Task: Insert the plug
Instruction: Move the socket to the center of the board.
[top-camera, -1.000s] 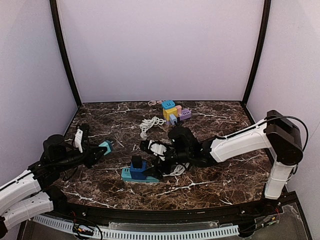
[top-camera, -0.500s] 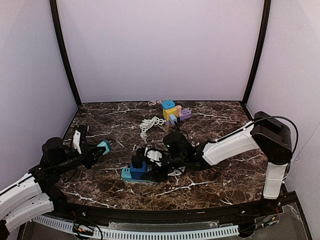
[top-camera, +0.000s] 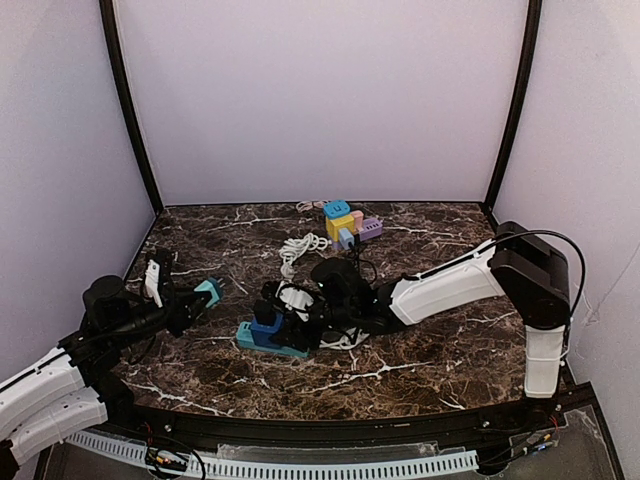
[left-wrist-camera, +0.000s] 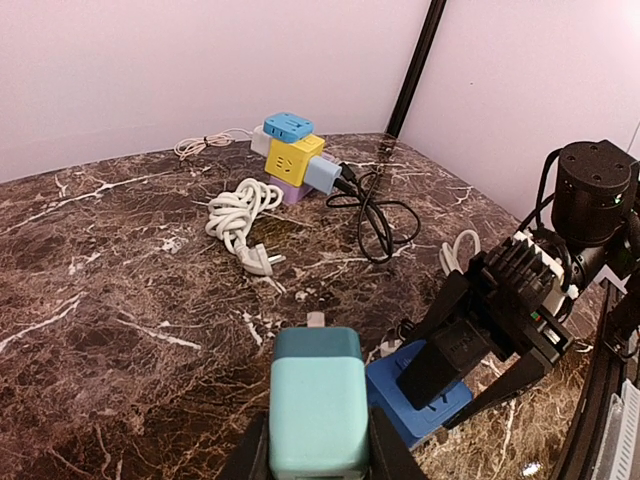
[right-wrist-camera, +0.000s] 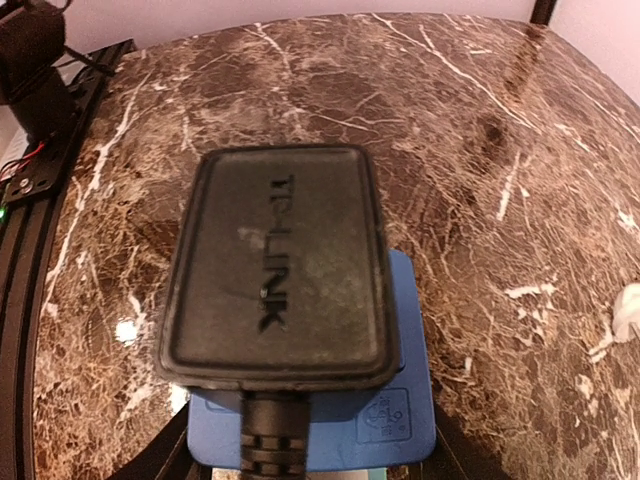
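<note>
A teal plug (left-wrist-camera: 315, 400) with a metal prong at its front sits between the fingers of my left gripper (left-wrist-camera: 318, 445), which is shut on it. In the top view the plug (top-camera: 208, 292) hangs left of the blue socket block (top-camera: 262, 337). A black adapter (right-wrist-camera: 275, 265) is plugged into the top of that block (right-wrist-camera: 400, 410). My right gripper (right-wrist-camera: 320, 455) straddles the block from the right, its fingers (right-wrist-camera: 175, 455) pressed to both sides. The left wrist view shows the block (left-wrist-camera: 415, 400) just right of the plug, with the right gripper over it.
A cluster of coloured socket cubes (top-camera: 345, 222) stands at the back of the marble table. A coiled white cable (top-camera: 300, 248) lies in front of it, and a black cable (left-wrist-camera: 375, 205) loops beside it. More white cable (top-camera: 350, 340) lies under the right wrist.
My right arm moved left over the socket block and its jaws narrowed onto it. The block slid a little to the left. The left gripper and plug barely moved.
</note>
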